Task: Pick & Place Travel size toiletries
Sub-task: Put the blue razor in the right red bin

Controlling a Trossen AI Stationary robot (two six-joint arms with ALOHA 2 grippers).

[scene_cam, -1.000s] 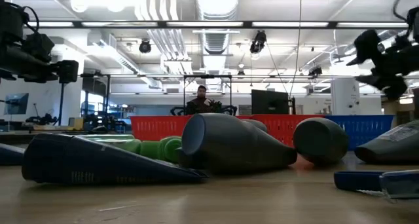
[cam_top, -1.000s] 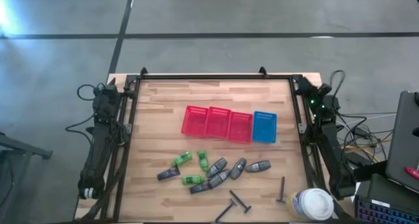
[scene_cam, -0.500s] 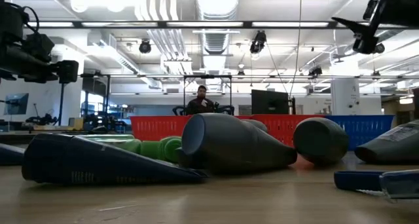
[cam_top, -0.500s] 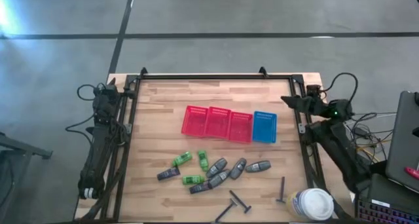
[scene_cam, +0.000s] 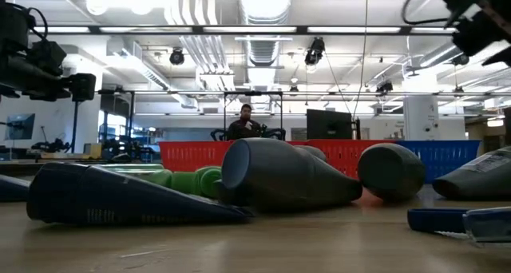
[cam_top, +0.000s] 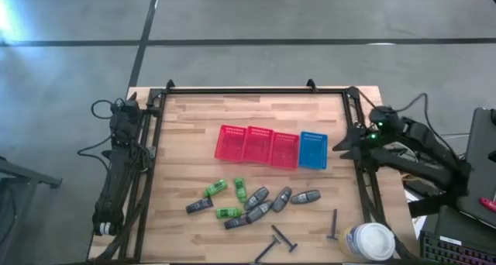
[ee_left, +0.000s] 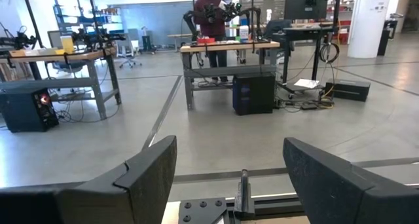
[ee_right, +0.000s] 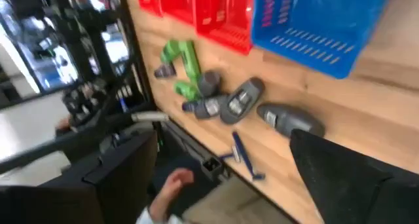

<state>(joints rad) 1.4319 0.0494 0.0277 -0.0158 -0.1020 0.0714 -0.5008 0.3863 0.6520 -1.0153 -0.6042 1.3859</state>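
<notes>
The right gripper (cam_top: 339, 147), fingers spread and empty, has swung in beside the blue basket (cam_top: 313, 150), starting the reach toward the toiletries (cam_top: 252, 201) at lower centre.

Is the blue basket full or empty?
Empty, as far as it shows. From above, the blue basket has only blue mesh inside; the green bottles and grey tubes all lie on the table.

Right arm (cam_top: 411, 153) inward (fingers tableward)
</notes>
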